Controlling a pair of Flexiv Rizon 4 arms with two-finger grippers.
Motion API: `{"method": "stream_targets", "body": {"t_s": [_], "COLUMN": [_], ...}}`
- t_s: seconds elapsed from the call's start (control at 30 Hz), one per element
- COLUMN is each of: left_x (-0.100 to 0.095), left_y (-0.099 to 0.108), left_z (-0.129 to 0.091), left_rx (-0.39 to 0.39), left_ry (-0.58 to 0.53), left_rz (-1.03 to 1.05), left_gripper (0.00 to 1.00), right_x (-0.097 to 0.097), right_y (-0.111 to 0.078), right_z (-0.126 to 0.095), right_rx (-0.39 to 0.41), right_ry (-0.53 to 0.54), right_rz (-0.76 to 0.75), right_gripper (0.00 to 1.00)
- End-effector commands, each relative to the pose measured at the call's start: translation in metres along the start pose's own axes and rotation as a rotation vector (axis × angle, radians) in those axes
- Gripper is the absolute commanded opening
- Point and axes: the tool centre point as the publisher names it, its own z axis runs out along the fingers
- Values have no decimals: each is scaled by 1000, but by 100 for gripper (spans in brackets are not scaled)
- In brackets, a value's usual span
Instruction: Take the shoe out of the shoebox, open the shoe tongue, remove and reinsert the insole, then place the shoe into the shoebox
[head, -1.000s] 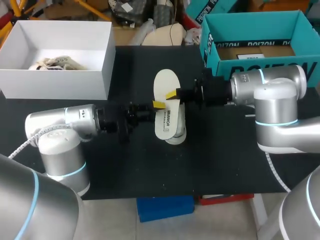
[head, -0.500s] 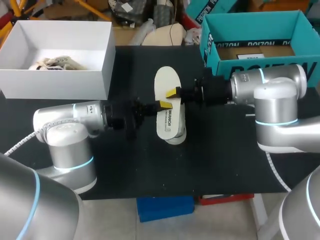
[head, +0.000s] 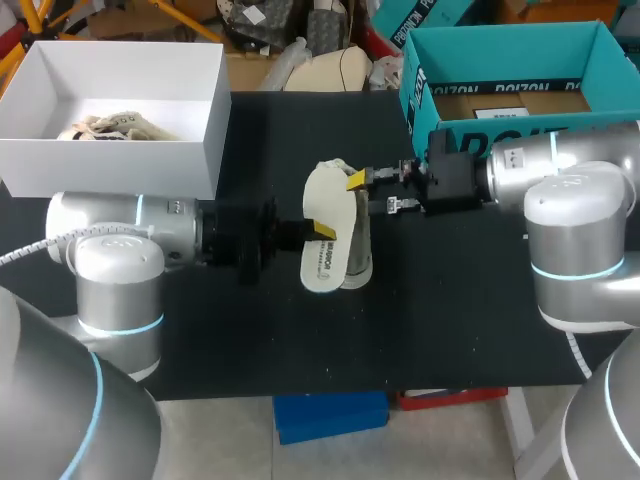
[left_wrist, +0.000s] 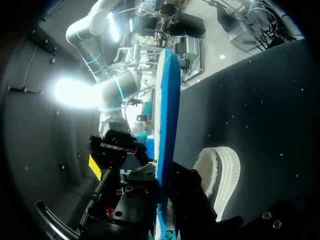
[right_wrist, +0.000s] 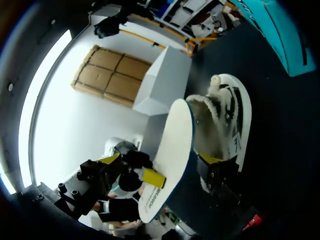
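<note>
A white insole (head: 325, 235) with a blue underside is held over the black mat, above a pale fleece-lined shoe (head: 357, 258) standing upright. My left gripper (head: 322, 231) is shut on the insole's left edge. In the left wrist view the insole (left_wrist: 163, 120) stands edge-on out of that gripper (left_wrist: 162, 202), with the shoe (left_wrist: 220, 172) beside it. My right gripper (head: 376, 193) is open just right of the insole's far end. The right wrist view shows the insole (right_wrist: 172, 155) between its spread yellow tips (right_wrist: 182, 168), and the shoe (right_wrist: 225, 117) beyond.
A white shoebox (head: 215, 130) with another pale shoe inside stands at the back left of the mat. A teal box (head: 415, 90) stands at the back right, close behind my right arm. The mat's front half is bare.
My left gripper closed on the insole and shifted it slightly forward and left. My right gripper let go of the insole, opened wide and drew back to the right.
</note>
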Motion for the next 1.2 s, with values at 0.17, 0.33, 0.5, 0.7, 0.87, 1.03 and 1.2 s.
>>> {"method": "stream_targets", "body": {"t_s": [0.17,0.33,0.5,0.7,0.87,1.03,1.2], "left_x": [-3,-3,-3,9,10,6,3], "left_y": [-18,-18,-18,-33,-47,-56,-63], "left_z": [-19,-19,-19,-32,-35,-34,-33], "left_rx": [176,176,176,209,241,268,294], "left_ry": [122,122,122,182,205,227,237], "left_rz": [-90,-90,-90,-180,-245,-258,-285], "left_gripper": [0,0,0,0,0,0,0], "right_x": [15,15,15,12,12,15,12], "right_y": [-11,-11,-11,-16,-31,-45,-59], "right_z": [-27,-27,-27,-38,-54,-70,-85], "right_rx": [10,10,10,68,45,45,45], "right_ry": [-206,-206,-206,-344,-307,-278,-265], "right_rz": [-21,-21,-21,-97,-104,-136,-129], "right_gripper": [100,100,100,100,100,100,100]}}
